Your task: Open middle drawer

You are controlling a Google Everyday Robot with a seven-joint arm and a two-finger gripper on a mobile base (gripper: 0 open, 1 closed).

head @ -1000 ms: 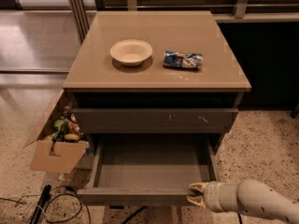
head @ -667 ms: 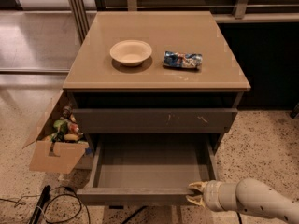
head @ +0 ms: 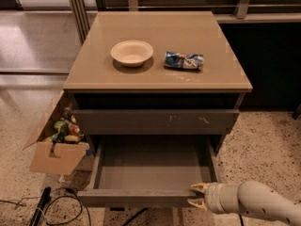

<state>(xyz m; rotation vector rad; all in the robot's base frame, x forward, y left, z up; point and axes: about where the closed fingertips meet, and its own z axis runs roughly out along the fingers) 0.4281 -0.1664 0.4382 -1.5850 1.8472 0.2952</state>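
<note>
The middle drawer (head: 155,166) is pulled well out of the cabinet and shows a smooth grey, empty inside. Its plain flat front (head: 136,199) faces the camera at the bottom. My gripper (head: 197,195) comes in from the lower right on a pale arm (head: 254,204). Its two pale fingers (head: 200,188) straddle the right end of the drawer front, one inside and one outside, open around the panel. Above it, the drawer front with pale scratch marks (head: 155,121) is closed.
A pale bowl (head: 132,52) and a blue snack bag (head: 184,60) lie on the cabinet top (head: 94,74). An open cardboard box with several items (head: 59,145) stands left of the cabinet. Black cables (head: 61,206) lie on the speckled floor at lower left.
</note>
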